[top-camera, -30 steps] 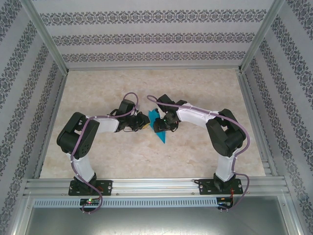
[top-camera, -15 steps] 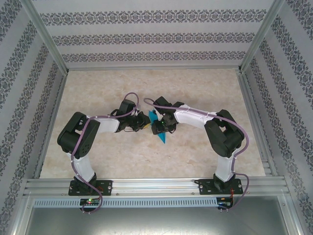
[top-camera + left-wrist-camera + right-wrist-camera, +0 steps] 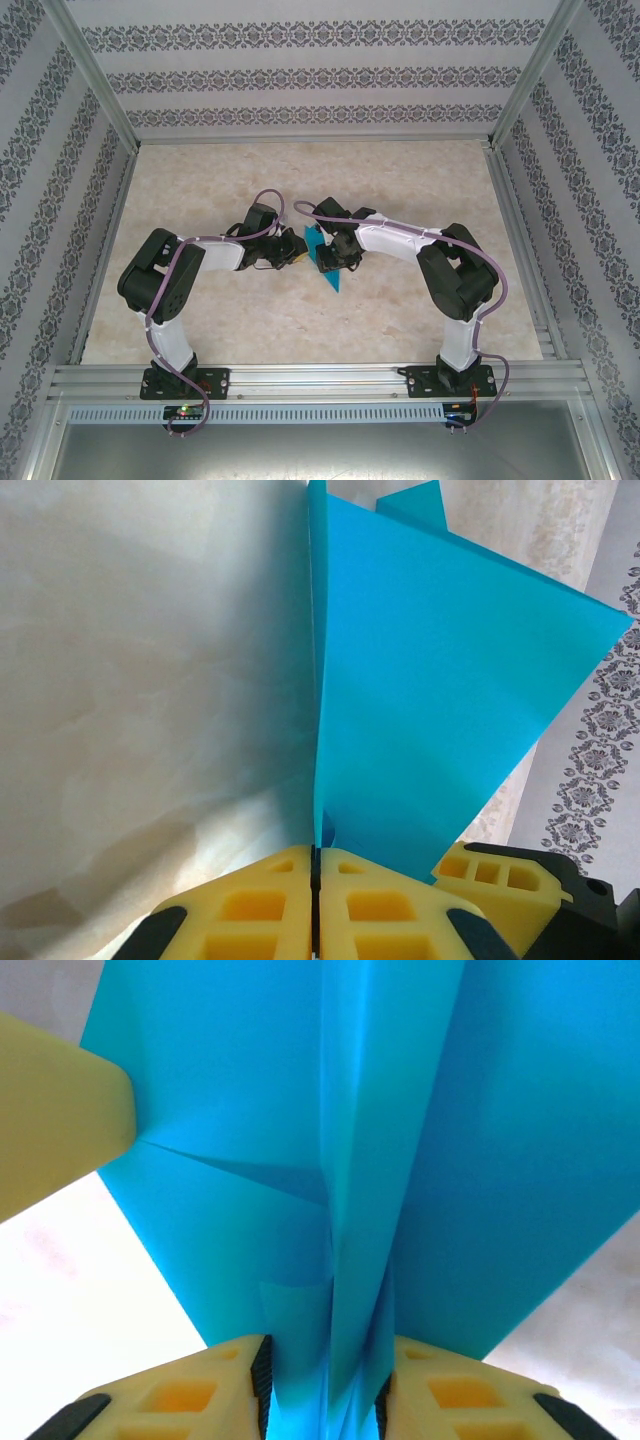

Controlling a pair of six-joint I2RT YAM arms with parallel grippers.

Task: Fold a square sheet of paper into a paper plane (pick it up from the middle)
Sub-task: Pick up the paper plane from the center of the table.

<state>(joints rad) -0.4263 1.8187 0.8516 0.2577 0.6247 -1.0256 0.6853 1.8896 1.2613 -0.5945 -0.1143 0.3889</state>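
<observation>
The slim teal-blue creased paper plane is held over the middle of the beige marbled table, between both arms. The left gripper is clenched on the plane's folded edge. The right gripper straddles the layered keel, but it cannot be told whether its yellow pads press it. Striped patterned walls and an aluminium rail border the table.

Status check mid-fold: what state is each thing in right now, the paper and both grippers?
blue paper: folded into creased layers, standing on edge, gripped from one side.
left gripper: shut, paper edge pinched between its pads.
right gripper: part open around the paper's folded spine, layers inside the gap.
</observation>
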